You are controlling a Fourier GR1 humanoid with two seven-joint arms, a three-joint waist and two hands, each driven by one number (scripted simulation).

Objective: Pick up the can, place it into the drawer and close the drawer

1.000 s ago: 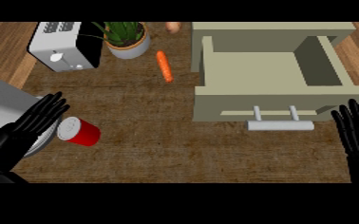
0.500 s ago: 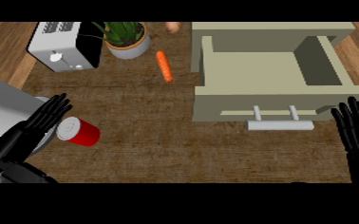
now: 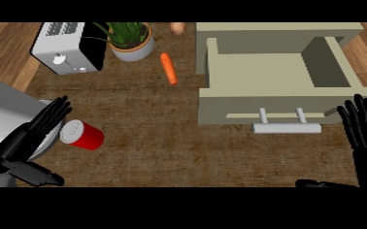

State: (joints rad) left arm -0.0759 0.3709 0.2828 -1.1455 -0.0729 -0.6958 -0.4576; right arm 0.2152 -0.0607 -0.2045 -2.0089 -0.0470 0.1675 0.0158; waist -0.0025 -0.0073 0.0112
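1. Dark wood-grain bench [image 3: 179, 150] carries a toaster [image 3: 68, 48], a potted plant [image 3: 130, 40] and a carrot [image 3: 169, 69] at the far side.
2. The red can [image 3: 82, 135] is seen standing upright at the near left, well apart from the drawer [image 3: 272, 77], which is pulled open, presumably to receive it.
3. The left hand [image 3: 32, 133] is held just beside the can, fingers straight and spread; contact seemingly is not yet made.
4. The right hand [image 3: 355, 126] is kept open at the right edge, holding nothing.

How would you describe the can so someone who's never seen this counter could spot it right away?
Start at the white toaster in the far left corner and come straight toward the near edge. The can stands upright there, just beside the left hand. It is the only red thing, with a pale lid.
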